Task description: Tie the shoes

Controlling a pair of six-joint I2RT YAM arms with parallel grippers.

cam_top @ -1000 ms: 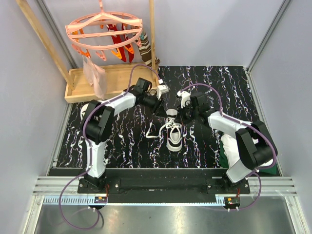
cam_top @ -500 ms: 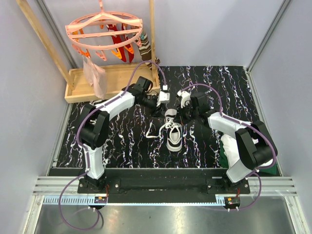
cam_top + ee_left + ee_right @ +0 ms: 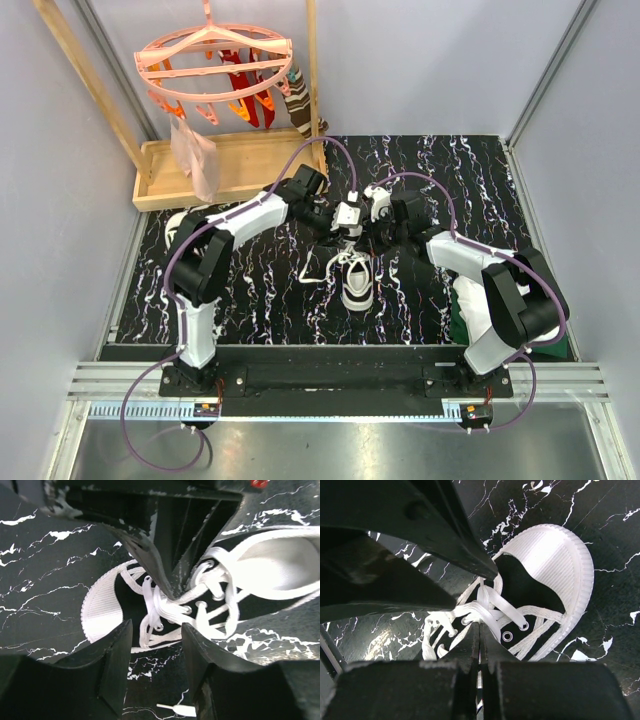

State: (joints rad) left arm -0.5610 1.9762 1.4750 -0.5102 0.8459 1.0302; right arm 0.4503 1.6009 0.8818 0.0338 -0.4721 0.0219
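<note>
Top external: shoe [image 3: 357,280] lies with both grippers meeting over its toe end and laces. Left gripper [image 3: 157,632] hangs above the shoe, jaws wide, empty; right gripper [image 3: 480,632] just beside, jaws pinched tight on a lace [image 3: 487,602]

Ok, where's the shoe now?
Top view: shoe at the mat centre, heel toward the near edge, toe end and laces under the left gripper and right gripper.

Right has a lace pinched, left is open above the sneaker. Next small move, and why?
Probably lower the left end effector slightly and close it on the loose lace crossings beneath: it hangs open over the sneaker, while the right end effector is shut on one lace, so the second strand lacks a grip.
</note>
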